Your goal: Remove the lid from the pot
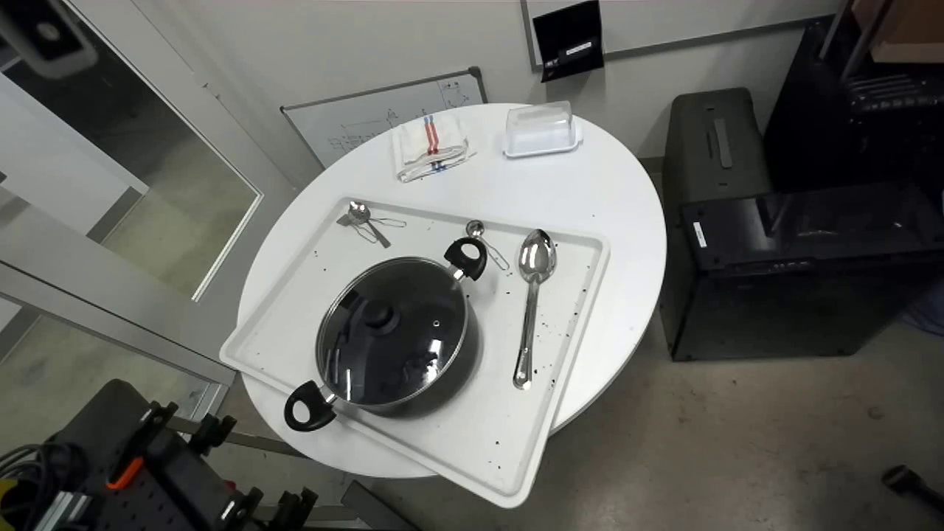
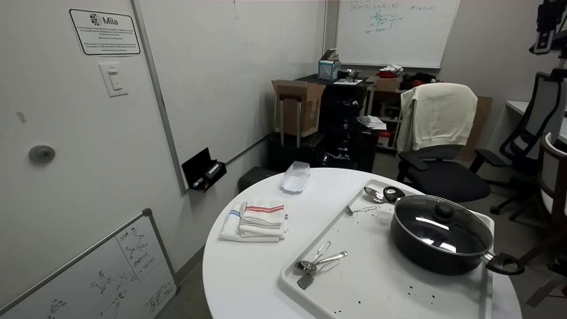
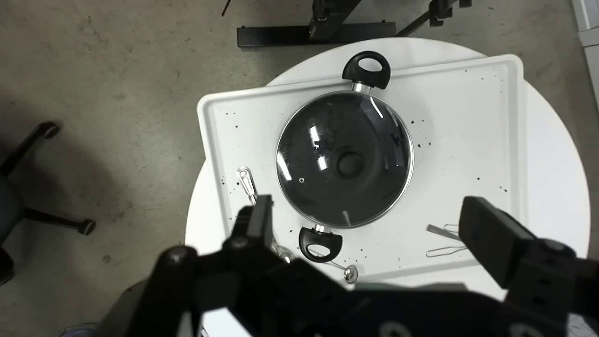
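The glass lid point(image 1: 394, 332) with its metal rim and dark centre knob sits on the black pot point(image 1: 461, 369). The lid point(image 2: 443, 223) and pot point(image 2: 425, 252) also show in an exterior view, and the lid point(image 3: 346, 196) shows from above in the wrist view. The lid covers the whole pot opening. The pot's two black loop handles stick out on opposite sides. My gripper point(image 3: 366, 210) is open and empty, with its fingers wide apart, high above the table. Part of it shows at the top right edge of an exterior view point(image 2: 542, 42).
The pot stands on a white tray point(image 1: 280, 332) on a round white table point(image 1: 619, 192). A large spoon point(image 1: 531, 295) and small metal utensils point(image 1: 361, 217) lie on the tray. Folded towels point(image 1: 431, 144) and a clear-lidded butter dish point(image 1: 542, 129) stand behind it.
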Controlling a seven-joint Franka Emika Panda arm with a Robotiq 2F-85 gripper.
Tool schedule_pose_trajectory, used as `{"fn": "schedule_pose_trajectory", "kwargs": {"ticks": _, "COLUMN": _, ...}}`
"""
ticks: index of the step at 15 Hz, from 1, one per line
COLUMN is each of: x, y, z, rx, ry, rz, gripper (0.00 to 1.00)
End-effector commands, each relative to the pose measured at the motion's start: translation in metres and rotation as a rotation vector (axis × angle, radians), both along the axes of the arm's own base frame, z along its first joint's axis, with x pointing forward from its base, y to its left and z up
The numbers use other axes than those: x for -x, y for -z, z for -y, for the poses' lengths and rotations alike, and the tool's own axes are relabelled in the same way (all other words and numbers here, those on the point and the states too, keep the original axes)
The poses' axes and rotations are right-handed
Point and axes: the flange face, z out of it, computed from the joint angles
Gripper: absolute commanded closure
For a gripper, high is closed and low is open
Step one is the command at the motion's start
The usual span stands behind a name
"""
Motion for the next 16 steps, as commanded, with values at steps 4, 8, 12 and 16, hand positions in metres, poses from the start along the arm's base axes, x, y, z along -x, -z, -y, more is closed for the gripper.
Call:
{"fn": "schedule_pose_trajectory", "kwargs": {"ticks": 4, "x": -0.007, "y": 0.024, "z": -0.009, "rx": 0.015, "ry": -0.039, "rz": -0.002, "gripper": 0.0}}
{"fn": "schedule_pose_trajectory", "kwargs": {"ticks": 8, "x": -0.013, "y": 0.052, "z": -0.018, "rx": 0.022, "ry": -0.068, "rz": 0.003, "gripper": 0.0}}
{"fn": "schedule_pose_trajectory", "kwargs": {"ticks": 12, "x": -0.022, "y": 0.083, "z": -0.03, "rx": 0.052, "ry": -0.105, "rz": 0.02, "gripper": 0.0}}
{"fn": "schedule_pose_trajectory", "kwargs": {"ticks": 16, "x": -0.032, "y": 0.122, "z": -0.045, "rx": 0.089, "ry": -0.154, "rz": 0.045, "gripper": 0.0}}
